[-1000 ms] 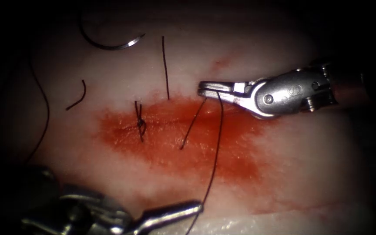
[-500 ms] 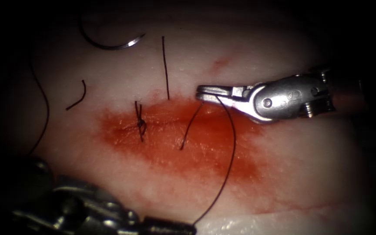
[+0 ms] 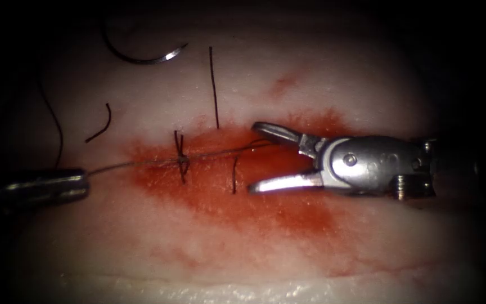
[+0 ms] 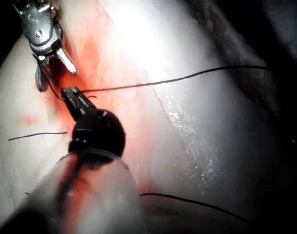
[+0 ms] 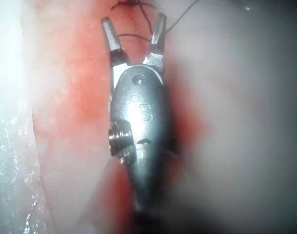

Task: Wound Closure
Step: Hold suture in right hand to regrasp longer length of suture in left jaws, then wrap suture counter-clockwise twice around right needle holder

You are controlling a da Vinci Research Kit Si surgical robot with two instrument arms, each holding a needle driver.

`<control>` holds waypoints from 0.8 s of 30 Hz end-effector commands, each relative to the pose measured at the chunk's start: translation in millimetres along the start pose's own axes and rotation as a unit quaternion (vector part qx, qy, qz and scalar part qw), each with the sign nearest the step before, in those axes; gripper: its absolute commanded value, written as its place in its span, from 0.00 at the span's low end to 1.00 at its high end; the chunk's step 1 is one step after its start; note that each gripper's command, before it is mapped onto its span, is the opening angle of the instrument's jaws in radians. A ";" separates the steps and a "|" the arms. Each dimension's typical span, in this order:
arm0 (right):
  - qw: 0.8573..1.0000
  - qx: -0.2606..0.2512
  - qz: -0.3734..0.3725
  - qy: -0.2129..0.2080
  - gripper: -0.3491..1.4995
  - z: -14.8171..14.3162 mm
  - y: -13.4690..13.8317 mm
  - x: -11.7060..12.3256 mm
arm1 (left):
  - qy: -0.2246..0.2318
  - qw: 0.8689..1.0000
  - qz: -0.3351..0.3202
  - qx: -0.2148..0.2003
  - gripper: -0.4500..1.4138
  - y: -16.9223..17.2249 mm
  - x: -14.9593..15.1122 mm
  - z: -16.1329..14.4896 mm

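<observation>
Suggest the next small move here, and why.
Probably ease the right end effector's open, empty jaws onto the short thread tail beside them: the left end effector holds the thread taut over the knot; the needle lies free on the tissue.

Endo overhead-front; wrist cams close, share cut (image 3: 226, 163).

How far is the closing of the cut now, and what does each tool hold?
Done: one knot sits on the cut toward its left end. The needle lies free on the tissue, beyond the cut. In hand: the left tool holds the thread taut across the knot; the right tool is open, holding nothing. Left: the cut to the knot's right has a thread passed across it, not yet tied.
</observation>
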 end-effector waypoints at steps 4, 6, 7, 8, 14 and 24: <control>1.000 -0.010 0.012 0.008 0.99 -1.1 -0.2 0.3 | -0.008 1.000 -0.003 0.012 0.00 0.0 -0.8 -1.1; 1.000 -0.017 -0.005 0.005 0.99 -2.5 1.2 1.3 | -0.013 1.000 -0.002 0.012 0.00 0.0 -0.9 -1.6; 1.000 -0.020 -0.008 0.004 0.99 -2.9 1.7 1.7 | -0.014 1.000 -0.002 0.012 0.00 0.0 -0.9 -1.6; 1.000 -0.023 -0.017 0.000 0.99 -3.6 2.9 2.7 | -0.015 1.000 -0.002 0.012 0.00 0.1 -0.8 -1.7; 0.999 -0.025 -0.043 -0.015 0.19 -3.6 5.1 5.0 | -0.009 1.000 -0.002 0.012 0.00 0.3 -0.3 -1.4; 0.989 0.068 -0.132 -0.015 0.00 3.0 5.8 3.3 | 0.005 1.000 -0.006 0.010 0.00 -0.4 0.3 -1.3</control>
